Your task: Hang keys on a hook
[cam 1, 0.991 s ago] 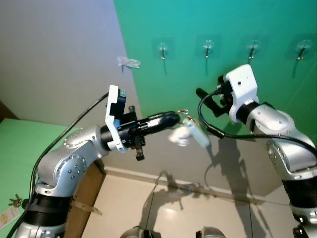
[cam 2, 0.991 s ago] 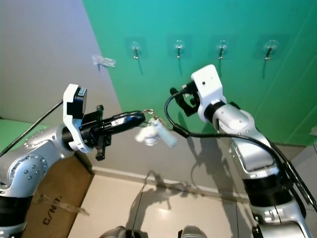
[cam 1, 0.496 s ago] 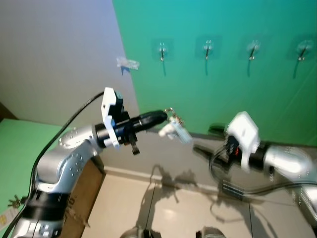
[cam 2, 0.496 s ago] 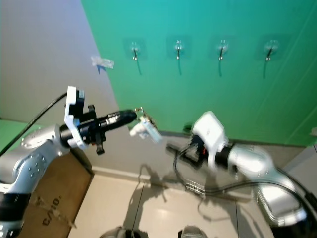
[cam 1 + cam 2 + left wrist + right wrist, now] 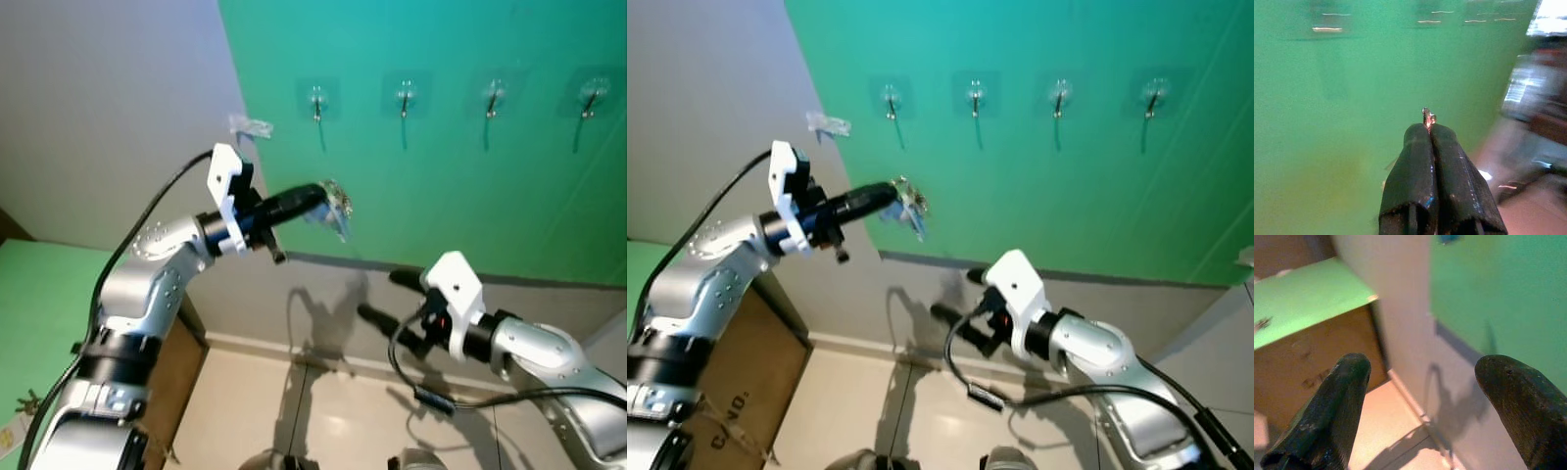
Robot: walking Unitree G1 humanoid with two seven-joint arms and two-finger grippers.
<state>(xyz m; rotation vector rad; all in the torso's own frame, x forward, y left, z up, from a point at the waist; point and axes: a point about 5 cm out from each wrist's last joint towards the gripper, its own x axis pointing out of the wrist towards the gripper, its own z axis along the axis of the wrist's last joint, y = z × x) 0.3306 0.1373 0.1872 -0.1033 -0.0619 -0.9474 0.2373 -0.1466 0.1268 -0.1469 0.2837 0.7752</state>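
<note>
Left eye view: a green wall (image 5: pixel 470 186) fills the far right of the scene and meets a pale grey wall (image 5: pixel 108 108) on the left, with a grey band along its base and a glossy tiled floor (image 5: pixel 323 411) beneath. Four small clear stick-on hooks with metal prongs (image 5: pixel 404 96) sit in a row high on the green. A brown cardboard box (image 5: pixel 167 382) with a green top stands at the near left. The silver left arm reaches up toward the wall; the left gripper (image 5: pixel 318 195) has its black fingers pressed together on a small bunch of metal keys with a pale tag (image 5: pixel 335 206), held below and just right of the leftmost hook, apart from it. The right gripper (image 5: pixel 384 297) is low on the right, its fingers spread, holding nothing.

Right eye view: the same scene from a little further right. The box's side is plainer here, with dark printed letters on it. The keys (image 5: pixel 910 208) dangle from the fingertips against the green.

Left wrist view: the two black fingers (image 5: pixel 1420 171) lie tight together, a sliver of metal poking out at their tips, blurred green wall beyond.

Right wrist view: two widely parted black fingers (image 5: pixel 1332 406) frame the box's green top, the grey wall and the floor, with the green wall on one side.
</note>
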